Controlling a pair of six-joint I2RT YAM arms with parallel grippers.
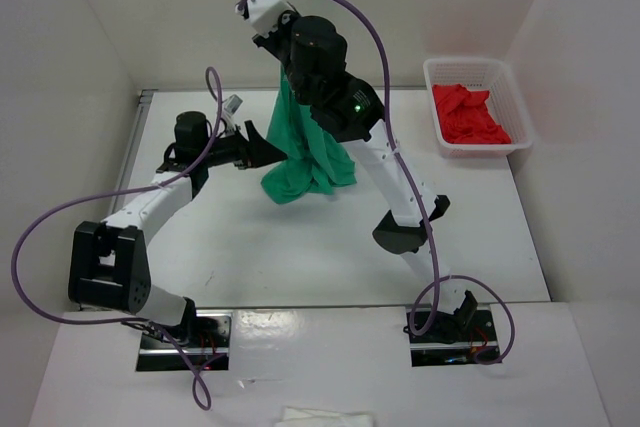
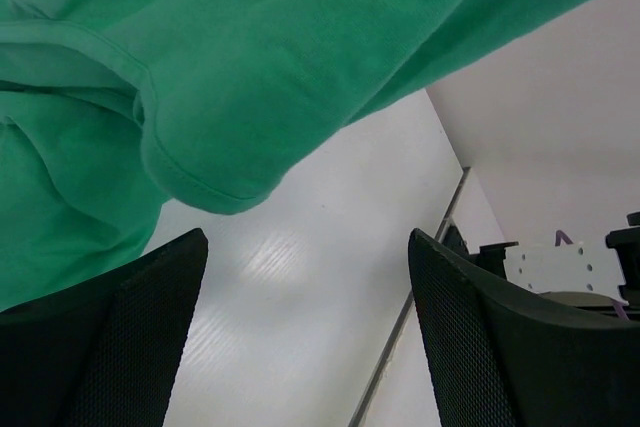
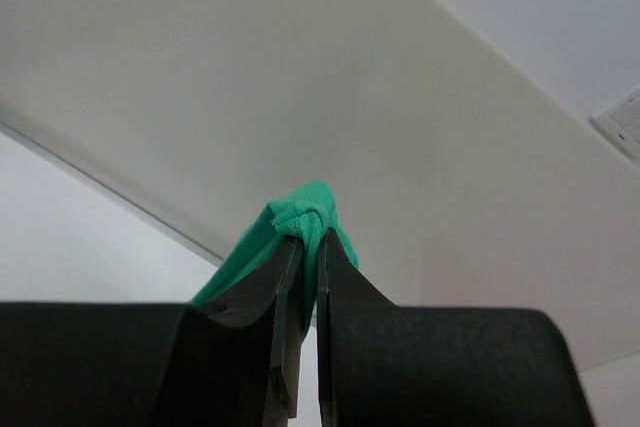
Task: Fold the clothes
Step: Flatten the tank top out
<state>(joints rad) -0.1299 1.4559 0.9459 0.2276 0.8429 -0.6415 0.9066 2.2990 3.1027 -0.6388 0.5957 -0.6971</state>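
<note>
From above, the right gripper [image 1: 285, 65] is raised high over the far middle of the flat white table [image 1: 300, 257], pinching the top of a thin, soft emerald-green T-shirt [image 1: 305, 152]. The shirt hangs down in a narrow bunch, its lower end clear of the table. The left gripper [image 1: 275, 150] sits low over the table at the hanging cloth's left side, jaws spread. On the table's far right stands a white plastic lattice basket [image 1: 465, 62] holding a crumpled red garment [image 1: 470, 112]. The left wrist view shows its gripper [image 2: 305, 327] wide apart, with nothing between the black fingers [image 2: 110, 337]. A hemmed green fold [image 2: 200, 177] hangs just above; whether it brushes a finger is unclear. The right wrist view shows its gripper [image 3: 310, 242] narrowed onto a small green wad [image 3: 300, 217].
</note>
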